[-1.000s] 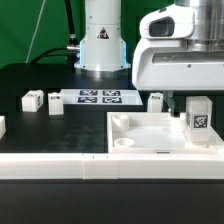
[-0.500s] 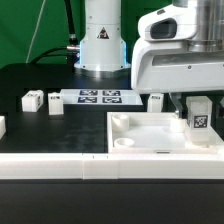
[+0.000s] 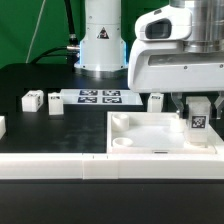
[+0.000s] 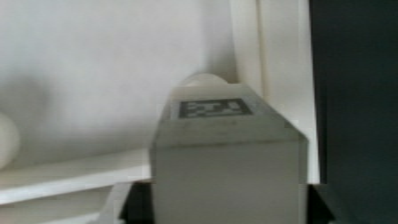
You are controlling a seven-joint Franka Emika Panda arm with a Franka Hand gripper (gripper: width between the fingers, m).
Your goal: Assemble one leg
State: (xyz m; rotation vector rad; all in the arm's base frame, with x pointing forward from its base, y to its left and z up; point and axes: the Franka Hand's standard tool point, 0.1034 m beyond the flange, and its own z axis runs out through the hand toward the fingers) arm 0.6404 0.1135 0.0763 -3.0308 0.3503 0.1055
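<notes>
My end effector is clamped on the leg across its flat sides. I judge it light, rigid and smooth, liable to slip.

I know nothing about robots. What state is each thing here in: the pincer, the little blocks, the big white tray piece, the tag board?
pincer: shut on the leg.
the leg: upright, held over the tray piece's corner on the exterior view's right.
tray piece: lying flat; its near corner hole is empty.
loose blocks: lying on the table, not held.
marker board: flat on the table.
</notes>
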